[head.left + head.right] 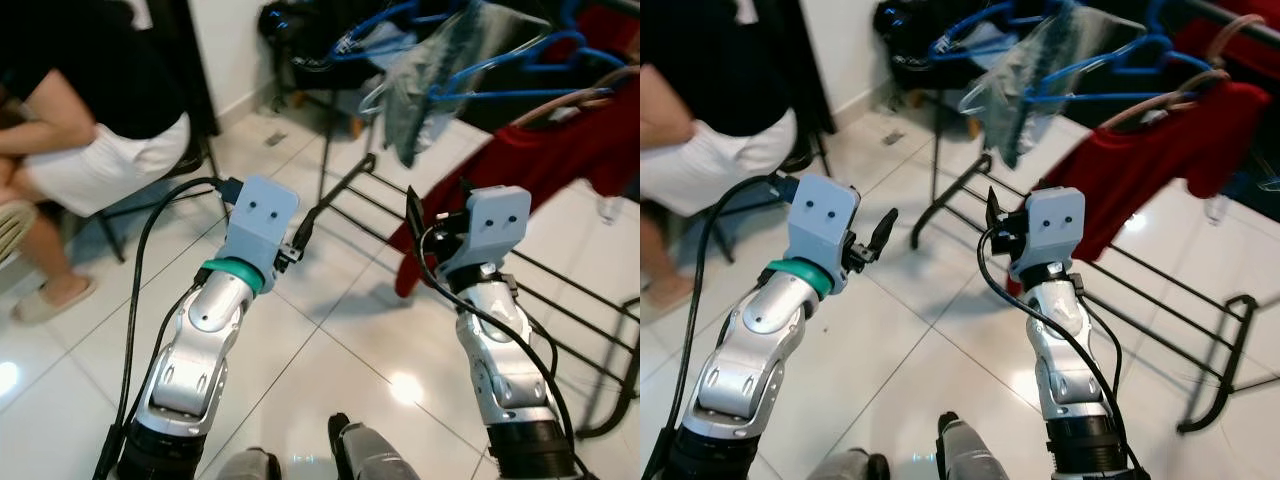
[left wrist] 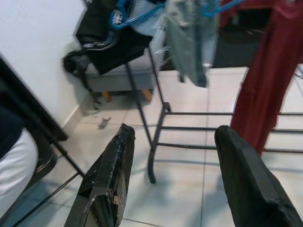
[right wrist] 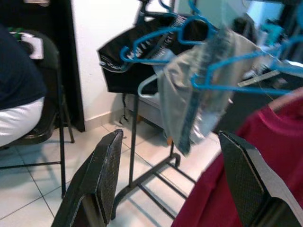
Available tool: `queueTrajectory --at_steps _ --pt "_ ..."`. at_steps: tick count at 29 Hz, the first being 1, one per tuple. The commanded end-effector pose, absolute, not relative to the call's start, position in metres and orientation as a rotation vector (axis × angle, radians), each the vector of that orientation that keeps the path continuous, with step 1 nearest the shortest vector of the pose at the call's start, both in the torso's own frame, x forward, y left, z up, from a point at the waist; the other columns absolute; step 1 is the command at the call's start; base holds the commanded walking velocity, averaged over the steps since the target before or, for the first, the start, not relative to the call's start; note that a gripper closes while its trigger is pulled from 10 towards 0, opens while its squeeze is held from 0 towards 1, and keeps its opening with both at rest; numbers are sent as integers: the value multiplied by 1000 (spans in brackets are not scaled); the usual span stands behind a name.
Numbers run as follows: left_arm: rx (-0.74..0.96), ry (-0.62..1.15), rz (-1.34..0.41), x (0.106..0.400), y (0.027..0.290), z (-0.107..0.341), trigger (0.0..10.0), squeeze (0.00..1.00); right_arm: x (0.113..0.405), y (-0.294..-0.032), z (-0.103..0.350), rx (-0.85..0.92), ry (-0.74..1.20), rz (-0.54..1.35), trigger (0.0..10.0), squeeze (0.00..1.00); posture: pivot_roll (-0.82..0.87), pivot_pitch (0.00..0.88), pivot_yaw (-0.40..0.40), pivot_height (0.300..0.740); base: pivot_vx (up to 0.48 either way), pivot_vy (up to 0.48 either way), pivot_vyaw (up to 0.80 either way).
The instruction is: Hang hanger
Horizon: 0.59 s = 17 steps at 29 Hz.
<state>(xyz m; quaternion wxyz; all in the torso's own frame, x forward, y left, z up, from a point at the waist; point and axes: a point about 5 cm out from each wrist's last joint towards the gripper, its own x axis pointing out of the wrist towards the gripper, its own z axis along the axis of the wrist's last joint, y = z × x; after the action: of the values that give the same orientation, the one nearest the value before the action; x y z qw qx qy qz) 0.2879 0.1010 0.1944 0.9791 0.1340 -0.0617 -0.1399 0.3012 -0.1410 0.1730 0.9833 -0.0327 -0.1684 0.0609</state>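
Observation:
A black clothes rack point(image 1: 345, 185) stands ahead on the white tiled floor. Several blue hangers point(image 3: 163, 35) hang on it, and a white one carries a grey garment point(image 1: 425, 90). To the right a red shirt point(image 1: 560, 150) hangs on a tan hanger point(image 1: 1160, 100). My left gripper point(image 1: 300, 238) is raised in front of the rack's near leg, open and holding nothing. My right gripper point(image 1: 413, 215) is also raised and open, empty, close to the red shirt's lower edge. The wrist views show each pair of fingers point(image 2: 111, 175) point(image 3: 102, 179) spread wide, pointing at the rack.
A person point(image 1: 80, 120) sits on a black folding chair point(image 1: 195, 160) at the left. A black bag point(image 2: 109, 38) lies on a grey seat behind the rack, by the white wall point(image 2: 38, 42). The rack's low rails point(image 1: 1140, 290) run across the floor to the right.

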Motion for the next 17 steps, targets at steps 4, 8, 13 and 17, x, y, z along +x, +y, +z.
queueTrajectory --at_steps 4,8,13,17 --pt "266 -112 -281 287 102 190 10000 0 300 -142 167 -71 -312 122 10000 0 -29 125 72 740 0 0 -800" --pt "252 -125 -275 287 102 192 10000 0 300 -142 167 -71 -314 121 10000 0 -29 125 72 740 0 0 -800" --pt "226 -146 -265 287 102 196 10000 0 301 -142 168 -70 -318 122 10000 0 -30 126 75 740 0 0 -800" --pt "169 -194 -217 290 106 206 10000 0 301 -142 169 -69 -321 121 10000 0 -31 126 76 740 0 0 -800"
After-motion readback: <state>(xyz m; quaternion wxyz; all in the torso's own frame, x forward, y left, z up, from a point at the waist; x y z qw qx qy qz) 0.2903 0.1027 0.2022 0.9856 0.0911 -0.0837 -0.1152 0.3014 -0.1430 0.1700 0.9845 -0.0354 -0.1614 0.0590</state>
